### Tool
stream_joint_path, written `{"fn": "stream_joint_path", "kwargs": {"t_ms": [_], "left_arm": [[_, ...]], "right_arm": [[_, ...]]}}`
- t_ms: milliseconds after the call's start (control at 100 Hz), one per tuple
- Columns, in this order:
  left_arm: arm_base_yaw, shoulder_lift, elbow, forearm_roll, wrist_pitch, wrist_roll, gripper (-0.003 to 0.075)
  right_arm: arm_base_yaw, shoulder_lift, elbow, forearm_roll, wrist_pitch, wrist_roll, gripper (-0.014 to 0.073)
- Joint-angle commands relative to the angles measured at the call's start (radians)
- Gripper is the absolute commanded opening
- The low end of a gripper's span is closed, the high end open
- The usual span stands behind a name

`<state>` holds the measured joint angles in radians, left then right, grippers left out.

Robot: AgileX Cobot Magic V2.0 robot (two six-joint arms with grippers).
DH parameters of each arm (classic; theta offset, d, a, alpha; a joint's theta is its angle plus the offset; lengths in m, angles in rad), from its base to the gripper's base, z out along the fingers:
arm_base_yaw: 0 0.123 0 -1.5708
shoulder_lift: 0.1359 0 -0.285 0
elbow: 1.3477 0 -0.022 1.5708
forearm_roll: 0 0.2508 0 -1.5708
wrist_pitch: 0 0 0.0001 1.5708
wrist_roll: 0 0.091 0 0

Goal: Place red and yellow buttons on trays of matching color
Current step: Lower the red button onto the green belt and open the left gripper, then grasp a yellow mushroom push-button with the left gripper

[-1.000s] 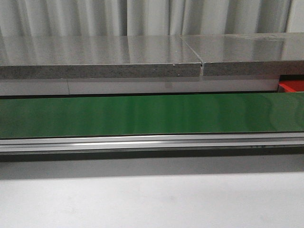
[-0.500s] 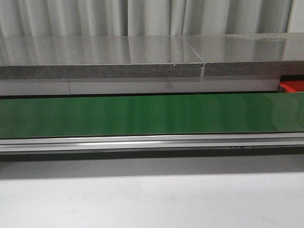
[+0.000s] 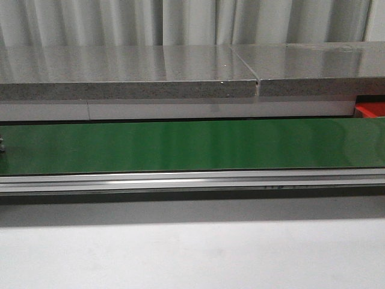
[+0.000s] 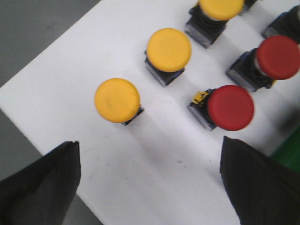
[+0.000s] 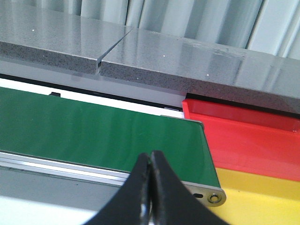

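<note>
Yellow buttons point(image 4: 117, 100) and red buttons point(image 4: 230, 107) stand upright on a white counter point(image 4: 154, 168), ahead of the left gripper point(image 4: 150, 183), whose jaws are spread wide with nothing between them. The right gripper point(image 5: 150, 187) jaws are pressed together, empty, facing the green belt point(image 5: 93, 136). The red tray point(image 5: 253, 136) adjoins the yellow tray point(image 5: 262, 201) at the belt end. Gray slab point(image 3: 180, 72) and curtains point(image 3: 180, 21) lie behind. Since the earlier frame, a small dark object point(image 3: 2, 144) appears at the belt's left edge.

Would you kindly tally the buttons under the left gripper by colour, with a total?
Yellow buttons: 3
Red buttons: 2
Total: 5. Another part at the frame's edge is too cut off to count.
</note>
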<state>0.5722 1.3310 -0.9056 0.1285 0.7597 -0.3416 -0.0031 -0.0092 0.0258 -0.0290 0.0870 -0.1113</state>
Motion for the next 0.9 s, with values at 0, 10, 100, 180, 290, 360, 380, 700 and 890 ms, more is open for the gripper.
{"fn": "stream_joint_path", "kwargs": {"t_ms": [0,10,100,180,290,360,380,700,890], "left_arm": [[0.036,-0.021,0.000,0.007,-0.086,-0.014,0.0600],[0.042,-0.018,0.002,0.007,-0.091,-0.014,0.0600],[0.055,0.009,0.002,0.007,-0.101,-0.014,0.0600],[0.055,0.036,0.002,0.013,-0.119,-0.017,0.0600],[0.055,0.089,0.000,0.027,-0.141,-0.017,0.0600],[0.057,0.122,-0.001,0.030,-0.150,-0.025,0.0600],[0.057,0.129,-0.001,0.032,-0.152,-0.031,0.0600],[0.057,0.229,-0.001,0.113,-0.211,-0.121,0.0600],[0.057,0.278,-0.006,0.113,-0.252,-0.121,0.0600]], "right_arm": [[0.001,-0.015,-0.009,0.000,-0.087,-0.002,-0.0067],[0.001,-0.015,-0.009,0.000,-0.087,-0.002,-0.0067],[0.001,-0.015,-0.009,0.000,-0.087,-0.002,-0.0067],[0.001,-0.015,-0.009,0.000,-0.087,-0.002,-0.0067],[0.001,-0.015,-0.009,0.000,-0.087,-0.002,-0.0067],[0.001,-0.015,-0.009,0.000,-0.087,-0.002,-0.0067],[0.001,-0.015,-0.009,0.000,-0.087,-0.002,-0.0067],[0.001,-0.015,-0.009,0.000,-0.087,-0.002,-0.0067],[0.001,-0.015,-0.009,0.000,-0.087,-0.002,-0.0067]]}}
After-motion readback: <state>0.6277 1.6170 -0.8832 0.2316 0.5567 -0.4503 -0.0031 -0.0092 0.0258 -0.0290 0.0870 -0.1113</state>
